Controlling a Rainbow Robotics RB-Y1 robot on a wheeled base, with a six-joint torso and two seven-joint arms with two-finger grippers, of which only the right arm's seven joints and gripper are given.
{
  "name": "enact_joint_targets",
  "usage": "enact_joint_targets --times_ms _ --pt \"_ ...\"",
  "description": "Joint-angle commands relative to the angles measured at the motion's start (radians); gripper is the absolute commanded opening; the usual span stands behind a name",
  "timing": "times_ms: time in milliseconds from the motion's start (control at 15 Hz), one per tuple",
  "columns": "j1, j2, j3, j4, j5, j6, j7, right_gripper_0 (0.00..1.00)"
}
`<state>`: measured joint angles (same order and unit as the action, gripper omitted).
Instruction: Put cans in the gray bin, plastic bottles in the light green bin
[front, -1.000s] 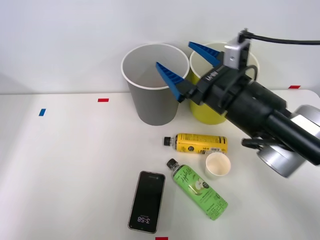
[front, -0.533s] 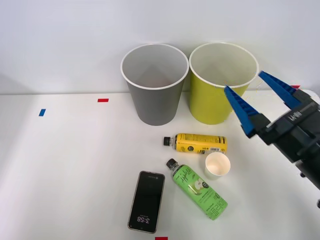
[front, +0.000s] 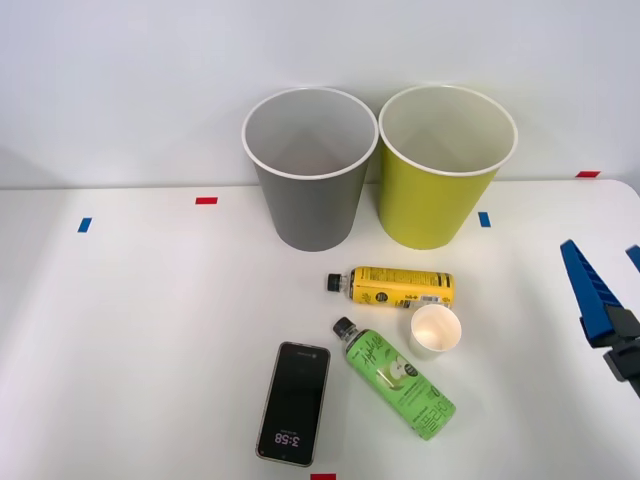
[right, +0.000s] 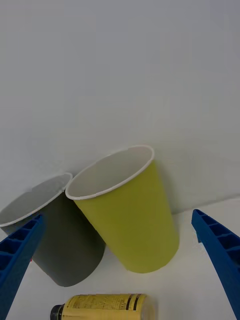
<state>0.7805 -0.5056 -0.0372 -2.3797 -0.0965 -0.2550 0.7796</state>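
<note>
White desk (front: 130, 330) and a plain pale wall frame the scene. Low at the front view's right edge, the right pincer (front: 612, 290) hangs above the desk with its blue ribbed fingers (right: 20, 255) spread wide and nothing between them; it looks toward the bins from well off to the side, a stance that suits lining up on the next item. Nearest to it lies the white paper cup (front: 435, 330), just beside the yellow-labelled bottle (front: 392, 287), which lies on its side with its black cap toward the robot's left. Just in front, the green bottle (front: 396, 378) lies slanted, its cap close to the yellow one, and the black phone (front: 294, 403) rests flat further left. Behind them stand the light green bin (front: 440, 195) and the gray bin (front: 305, 195), upright and side by side, nearly touching, mouths open to receive drops from above. Both bottles lie uncollected, so the light green bin's share remains to be done. Any can inside the gray bin is hidden from these angles.
</note>
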Motion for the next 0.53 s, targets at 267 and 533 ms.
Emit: enact_joint_targets --times_ms 267,533 --pt "-0.060 0.190 0.073 0.312 0.018 -0.224 0.030 1.00" --pt "-0.138 0.303 0.062 0.504 0.024 -0.290 0.036 1.00"
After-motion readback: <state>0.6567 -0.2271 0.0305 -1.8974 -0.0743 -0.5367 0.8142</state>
